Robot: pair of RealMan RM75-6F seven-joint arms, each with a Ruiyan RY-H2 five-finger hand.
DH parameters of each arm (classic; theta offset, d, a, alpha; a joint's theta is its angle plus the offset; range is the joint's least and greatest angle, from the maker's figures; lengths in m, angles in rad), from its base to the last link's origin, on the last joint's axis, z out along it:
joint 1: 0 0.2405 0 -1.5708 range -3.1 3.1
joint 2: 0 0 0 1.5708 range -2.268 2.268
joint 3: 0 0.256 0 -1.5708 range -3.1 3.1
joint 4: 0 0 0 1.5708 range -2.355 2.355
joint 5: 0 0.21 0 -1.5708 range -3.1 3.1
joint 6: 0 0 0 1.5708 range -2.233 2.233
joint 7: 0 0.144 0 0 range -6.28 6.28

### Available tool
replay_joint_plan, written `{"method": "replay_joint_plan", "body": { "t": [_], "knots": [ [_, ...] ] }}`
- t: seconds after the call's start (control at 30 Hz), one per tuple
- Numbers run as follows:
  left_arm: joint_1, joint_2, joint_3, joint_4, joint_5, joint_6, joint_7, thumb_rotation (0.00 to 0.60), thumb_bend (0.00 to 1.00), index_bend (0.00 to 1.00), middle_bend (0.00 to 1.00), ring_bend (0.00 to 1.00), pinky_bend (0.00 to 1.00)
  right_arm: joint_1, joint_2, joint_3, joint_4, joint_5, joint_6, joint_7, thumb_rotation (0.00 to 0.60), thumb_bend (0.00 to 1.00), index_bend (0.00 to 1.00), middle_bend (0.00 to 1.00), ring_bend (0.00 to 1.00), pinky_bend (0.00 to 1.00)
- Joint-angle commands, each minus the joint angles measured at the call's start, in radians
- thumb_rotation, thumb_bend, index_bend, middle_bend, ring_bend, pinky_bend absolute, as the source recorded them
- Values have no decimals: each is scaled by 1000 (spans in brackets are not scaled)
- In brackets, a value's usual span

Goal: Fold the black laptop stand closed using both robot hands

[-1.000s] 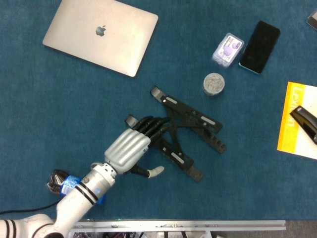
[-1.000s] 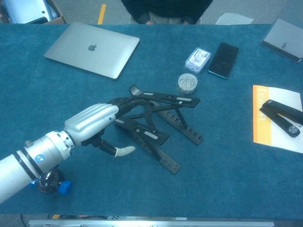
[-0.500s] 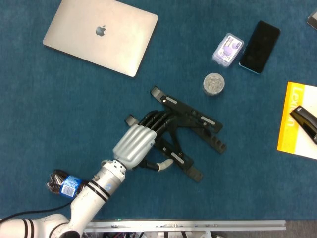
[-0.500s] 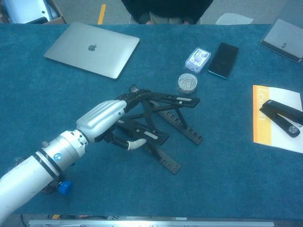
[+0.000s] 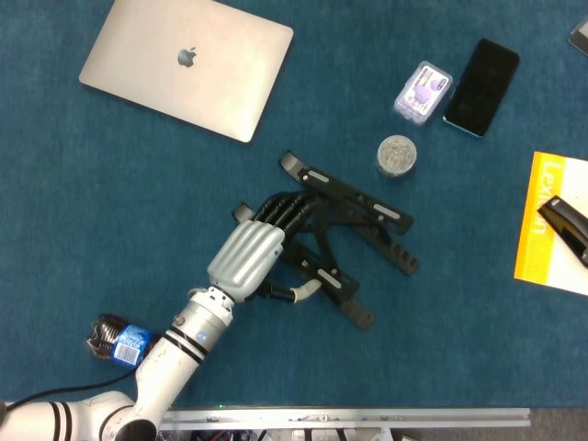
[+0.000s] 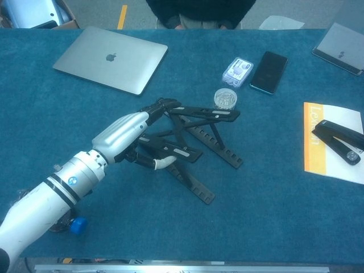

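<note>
Item: black laptop stand (image 5: 344,234), unfolded on the blue table (image 5: 110,202), its two notched rails splayed apart beyond the fingertips, toward the small round jar (image 5: 397,155).

Left hand (image 5: 246,262): fingers (image 6: 156,108) reach over the stand's near upper corner and curl onto a hooked end; the pale-tipped thumb (image 5: 306,290) tucks under against the nearer rail. Judged a grasp on the stand's frame, though how firm cannot be told.

Right hand: not seen in either view.

Progress: early. The stand is gripped on one side only and not yet folded; the rails have to be brought together, and the second hand has yet to join, as the task demands.

View differences: the head view shows the stand's splayed plan outline and both rail ends. The chest view shows the upper arm raised clear of the table at a shallow angle, so the stand is propped, not flat, and shows the fingers hooked over its end.
</note>
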Motion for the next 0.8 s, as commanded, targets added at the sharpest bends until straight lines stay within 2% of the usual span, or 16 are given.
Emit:
{"method": "replay_joint_plan", "body": {
  "t": [0.03,0.5,0.8],
  "knots": [
    [-3,-1,-9,5,-6,3,-7,490,255,0,0,0,5,0,0,0,0,0,1,-2,600,57,126,253,93,157],
    [-21,54,-97,-21,-82,-3,-93,488,256,0,0,0,5,10,-15,1,-4,0,-2,-21,600,58,127,253,93,157],
    [-48,113,-157,-21,-123,-12,-104,489,255,0,0,0,5,16,-26,3,-12,-1,0,-37,600,58,127,253,93,157]
  ]
}}
